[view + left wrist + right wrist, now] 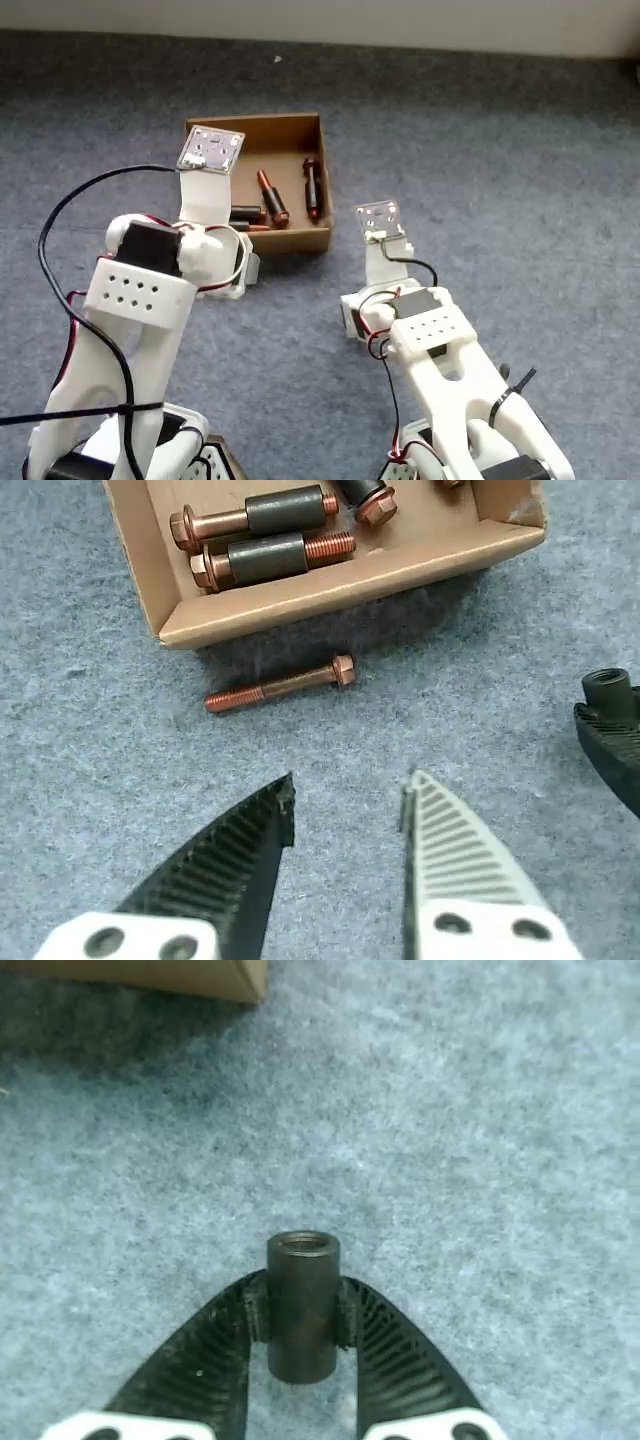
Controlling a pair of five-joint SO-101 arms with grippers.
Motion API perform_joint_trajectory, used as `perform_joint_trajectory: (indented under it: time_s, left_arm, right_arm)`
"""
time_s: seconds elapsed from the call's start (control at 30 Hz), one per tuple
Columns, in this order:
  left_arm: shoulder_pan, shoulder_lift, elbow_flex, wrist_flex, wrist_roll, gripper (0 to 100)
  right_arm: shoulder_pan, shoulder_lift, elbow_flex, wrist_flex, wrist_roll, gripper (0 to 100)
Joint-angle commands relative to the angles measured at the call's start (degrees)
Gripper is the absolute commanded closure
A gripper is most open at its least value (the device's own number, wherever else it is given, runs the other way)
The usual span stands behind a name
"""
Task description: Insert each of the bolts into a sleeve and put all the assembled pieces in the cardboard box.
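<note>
Carpet [90, 780]; bolt [280, 685] parallel to box wall [350, 585]

It looks like a small robotics lab or hobby bench: the left arm [140, 288] and right arm [432, 330], white plastic shells with loose wires [100, 181], stand on a grey felt-like mat [520, 150]. A cardboard box [255, 122] of bolts [272, 198] sits around 11 o'clock, a pale strip [400, 20] at 12.
</note>
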Motion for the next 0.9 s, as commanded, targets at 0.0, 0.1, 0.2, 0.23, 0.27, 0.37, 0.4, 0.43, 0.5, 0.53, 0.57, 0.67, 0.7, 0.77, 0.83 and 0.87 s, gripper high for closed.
perform_joint_trajectory:
  time_s: [0.0, 0.1, 0.2, 0.23, 0.27, 0.37, 0.4, 0.43, 0.5, 0.53, 0.57, 0.67, 0.7, 0.77, 0.83, 0.87]
  left_arm:
    - [0.6, 5.1, -4.9, 0.3, -0.5, 91]
    - [0.7, 8.5, -7.3, 0.5, -0.5, 93]
    - [0.7, 11.3, -8.6, 0.3, -1.6, 93]
    - [0.7, 12.3, -8.8, 0.1, -4.7, 93]
    - [0.7, 13.4, -9.0, 0.1, -9.1, 93]
    - [0.7, 16.7, -8.9, 0.1, -26.0, 93]
    - [0.7, 17.6, -8.7, 0.1, -30.6, 93]
    - [0.7, 18.7, -8.5, 0.1, -34.4, 93]
    - [0.7, 20.9, -8.5, 0.1, -38.5, 93]
    - [0.7, 22.0, -8.5, 0.0, -39.8, 93]
    - [0.7, 23.2, -8.8, -0.1, -41.0, 93]
    - [0.6, 27.1, -8.7, -3.9, -44.2, 92]
    - [0.6, 28.5, -8.7, -4.7, -45.9, 92]
    - [0.7, 31.9, -9.1, -5.1, -49.2, 92]
    - [0.7, 34.6, -9.8, -5.3, -50.6, 89]
    - [0.6, 36.1, -10.5, -5.3, -50.6, 86]
  right_arm:
    - [3.2, -1.5, -0.8, -0.8, 0.0, 99.3]
    - [4.4, -1.5, -0.9, -0.8, 0.0, 99.3]
    - [4.6, -1.5, -0.9, -0.8, 0.0, 99.3]
    - [4.6, -1.5, -0.9, -0.8, 0.0, 99.3]
    - [4.6, -1.5, -0.9, -0.8, 0.0, 99.3]
    - [4.6, -1.4, -0.9, -0.8, 0.0, 99.3]
    - [4.6, -1.4, -0.9, -0.8, 0.0, 99.3]
    - [4.6, -1.4, -0.9, -0.8, 0.0, 99.3]
    - [4.6, -1.4, -0.9, -0.8, 0.0, 99.3]
    - [4.6, -1.4, -0.9, -0.8, 0.0, 99.3]
    - [4.6, -1.4, -0.9, -0.8, 0.0, 99.3]
    - [4.6, -1.2, -0.9, -0.8, 0.0, 99.3]
    - [4.6, -1.2, -0.9, -0.8, 0.0, 99.3]
    - [4.6, -1.2, -0.9, -0.8, 0.0, 99.3]
    - [4.6, -1.2, -0.8, -0.8, 0.0, 99.3]
    - [4.6, -1.2, -0.8, -0.8, 0.0, 99.3]
